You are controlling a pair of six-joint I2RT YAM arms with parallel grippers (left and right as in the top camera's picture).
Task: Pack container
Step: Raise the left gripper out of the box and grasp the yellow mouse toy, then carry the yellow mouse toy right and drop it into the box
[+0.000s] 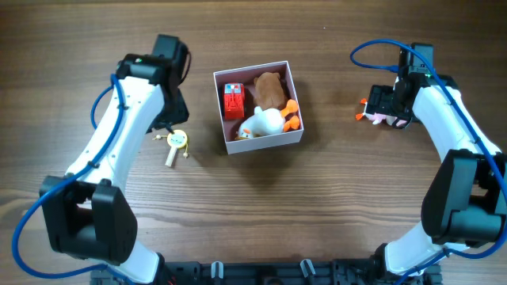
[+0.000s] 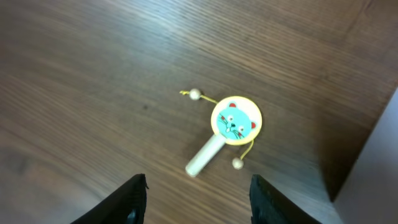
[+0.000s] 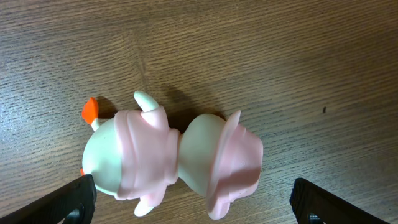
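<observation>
The container [image 1: 265,143] is sitting on the table [image 1: 317,206] a little above the middle of the overhead view, between the two arms. It is holding three toys. A red block [image 1: 233,100] is lying against the left wall and a brown plush [image 1: 270,89] is filling the far right corner. A white duck [image 1: 265,123] with orange feet is lying along the near wall.

Left of the container, a rattle [image 2: 235,121] with a teal cat face is lying flat on the wood. Its pale handle is pointing toward the camera and two beads are trailing on strings. The left gripper [image 2: 199,202] is hovering above it with its fingers [image 2: 132,200] spread well apart, holding and touching nothing. The rattle is lying well below the tips.

Well to the right of the container, the right gripper [image 3: 196,205] is hanging over a white figure [image 3: 168,162] in a pink hat and jacket, which is lying on its side with an orange foot showing. The right fingers [image 3: 71,200] are opened wide, one past each end of the figure. The left-hand tip is sitting very near the body, and I cannot tell whether it is touching. Nothing is clamped.
</observation>
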